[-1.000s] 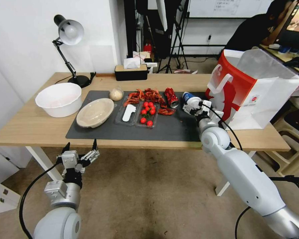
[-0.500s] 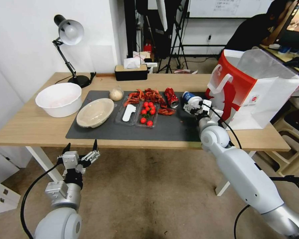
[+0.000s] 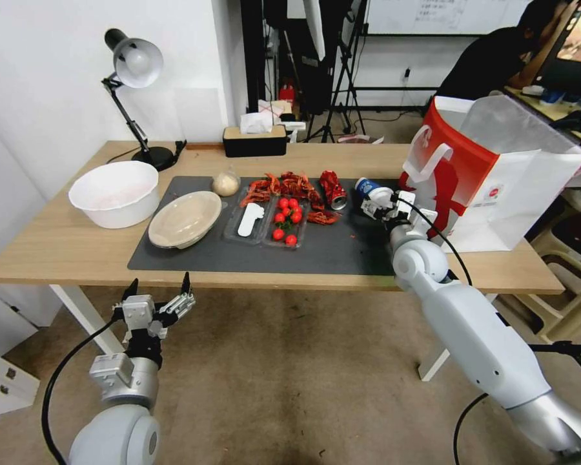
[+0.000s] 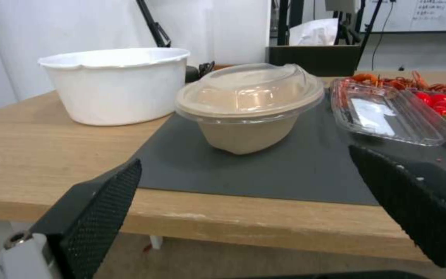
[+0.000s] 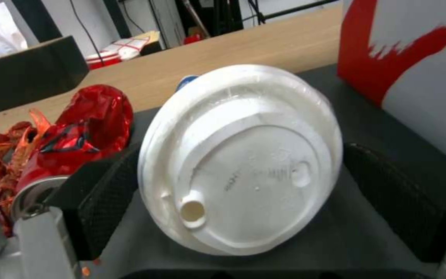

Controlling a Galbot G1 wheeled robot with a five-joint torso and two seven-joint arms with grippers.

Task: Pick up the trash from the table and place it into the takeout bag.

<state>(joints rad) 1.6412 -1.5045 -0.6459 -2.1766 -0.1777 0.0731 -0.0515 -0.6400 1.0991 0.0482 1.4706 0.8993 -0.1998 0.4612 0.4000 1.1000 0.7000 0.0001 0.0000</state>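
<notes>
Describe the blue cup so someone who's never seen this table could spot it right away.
Find the tall red and white takeout bag at the table's right end. Beside it, on the dark mat, the blue cup lies on its side between the right end effector's fingers; unlike the crushed red can nearby, it has a white lid.

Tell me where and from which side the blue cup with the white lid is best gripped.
The blue cup lies on its side on the mat, lid facing the right gripper. Best is probably a lid-end approach, fingers straddling the round lid rim, as they do now.
</notes>
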